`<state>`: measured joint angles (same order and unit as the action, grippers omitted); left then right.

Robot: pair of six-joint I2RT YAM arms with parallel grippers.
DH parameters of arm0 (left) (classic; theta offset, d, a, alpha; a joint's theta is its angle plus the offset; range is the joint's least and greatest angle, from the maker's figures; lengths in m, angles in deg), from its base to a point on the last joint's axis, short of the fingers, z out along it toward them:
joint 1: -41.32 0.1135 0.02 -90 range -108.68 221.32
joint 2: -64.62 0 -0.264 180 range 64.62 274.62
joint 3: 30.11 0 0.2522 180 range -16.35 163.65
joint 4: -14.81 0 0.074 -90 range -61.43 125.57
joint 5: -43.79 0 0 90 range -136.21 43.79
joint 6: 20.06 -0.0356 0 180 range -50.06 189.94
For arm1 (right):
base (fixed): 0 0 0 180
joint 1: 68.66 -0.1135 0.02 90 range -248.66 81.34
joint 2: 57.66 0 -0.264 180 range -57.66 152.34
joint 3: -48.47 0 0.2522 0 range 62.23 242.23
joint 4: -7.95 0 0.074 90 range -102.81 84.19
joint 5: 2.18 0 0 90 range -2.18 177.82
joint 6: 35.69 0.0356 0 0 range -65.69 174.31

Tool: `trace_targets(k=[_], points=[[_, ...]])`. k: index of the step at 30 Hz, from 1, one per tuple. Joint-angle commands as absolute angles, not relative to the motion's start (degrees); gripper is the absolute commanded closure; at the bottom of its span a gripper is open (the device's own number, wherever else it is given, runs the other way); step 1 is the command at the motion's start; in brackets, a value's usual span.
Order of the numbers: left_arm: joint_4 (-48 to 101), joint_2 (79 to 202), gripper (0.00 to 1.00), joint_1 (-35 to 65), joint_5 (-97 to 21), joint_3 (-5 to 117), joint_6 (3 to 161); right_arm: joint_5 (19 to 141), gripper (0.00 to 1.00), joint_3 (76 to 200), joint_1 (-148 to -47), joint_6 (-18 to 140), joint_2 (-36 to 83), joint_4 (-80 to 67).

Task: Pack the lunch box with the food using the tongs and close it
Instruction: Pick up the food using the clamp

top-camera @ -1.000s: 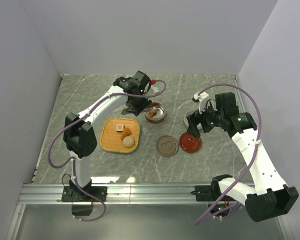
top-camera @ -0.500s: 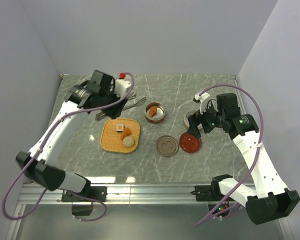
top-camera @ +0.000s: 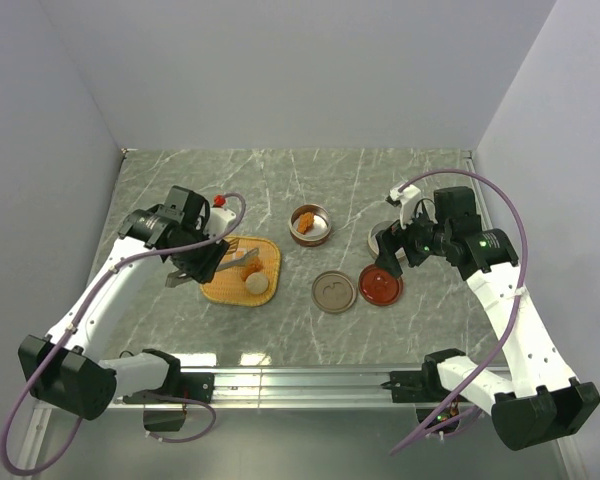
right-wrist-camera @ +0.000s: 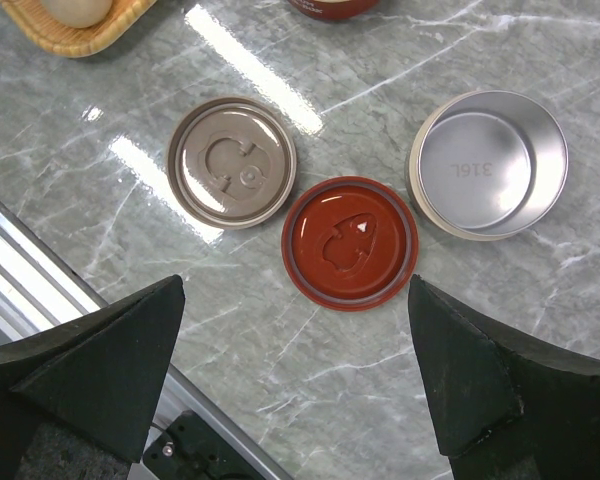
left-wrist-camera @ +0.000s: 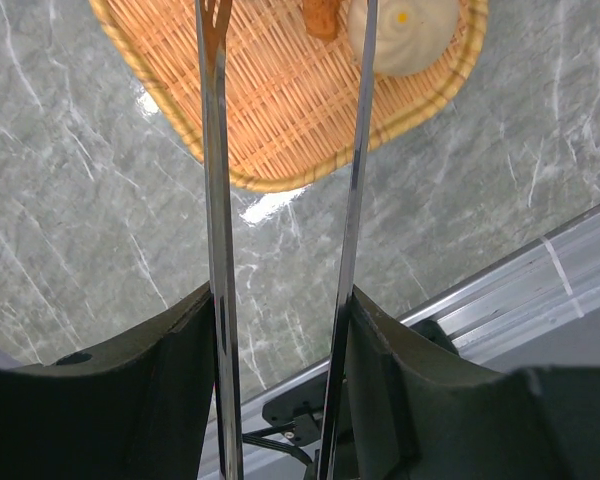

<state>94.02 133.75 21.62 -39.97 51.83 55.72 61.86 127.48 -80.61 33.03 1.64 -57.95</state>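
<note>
My left gripper (top-camera: 202, 262) is shut on the silver tongs (top-camera: 236, 261), whose two arms (left-wrist-camera: 215, 200) reach out over the orange woven tray (top-camera: 220, 292). On the tray lie a pale beige ball (top-camera: 257, 284) and an orange-brown nugget (top-camera: 250, 266); the wrist view shows the nugget (left-wrist-camera: 320, 15) between the tong arms and the ball beside the right one. One round lunch box bowl (top-camera: 310, 224) holds a fried nugget. My right gripper (top-camera: 388, 255) hangs open above the lids, nothing between its fingers.
A brown lid (right-wrist-camera: 231, 162) and a red lid (right-wrist-camera: 350, 243) lie flat on the marble table (top-camera: 280, 330). An empty steel bowl (right-wrist-camera: 488, 165) stands to the right of them. The aluminium rail (top-camera: 300, 380) runs along the near edge.
My left arm has swung from above the round bowl out to the back left, then down to the tray's left side, carrying the tongs over the tray. The right arm has stayed put.
</note>
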Motion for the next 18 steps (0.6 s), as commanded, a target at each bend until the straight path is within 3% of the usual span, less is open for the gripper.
trace_targets(k=[1,18], points=[[92.7,133.1,0.46,21.8,-40.2,51.4,55.7,61.8,0.0,127.9,-80.2,33.3,1.0,-57.8],[92.2,139.5,0.51,20.8,-40.1,52.9,54.6,62.2,0.0,128.1,-80.1,33.0,1.1,-58.2]])
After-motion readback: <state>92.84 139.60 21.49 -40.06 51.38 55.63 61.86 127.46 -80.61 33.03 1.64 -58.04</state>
